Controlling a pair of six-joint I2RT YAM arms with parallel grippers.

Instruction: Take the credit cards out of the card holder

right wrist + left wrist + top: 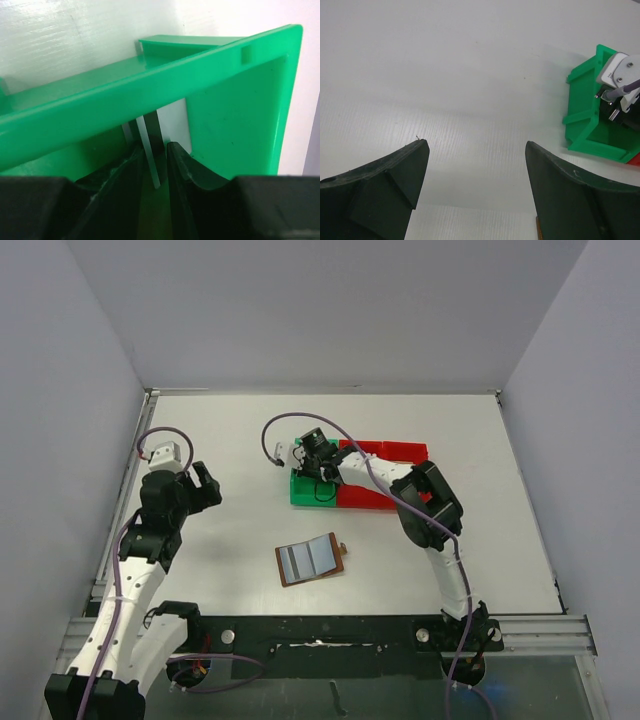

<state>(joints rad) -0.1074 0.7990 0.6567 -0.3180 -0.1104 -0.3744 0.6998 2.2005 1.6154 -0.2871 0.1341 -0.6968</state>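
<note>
Drop-off step for me, I reckon: my right fingers (182, 167) are down inside the green plastic tray (150, 95), parted a little, with a thin pale grey credit card (149, 150) standing on edge between them. It looks loose rather than pinched. My left fingers (395, 175) are spread wide, grasping nothing, over the white counter (445, 75). The small brown leather bifold card holder (310, 561) lies open nearer my bases, well apart from the tray; can't tell if cards remain inside. Next I'd lift straight up without snagging that card, then check the holder.
</note>
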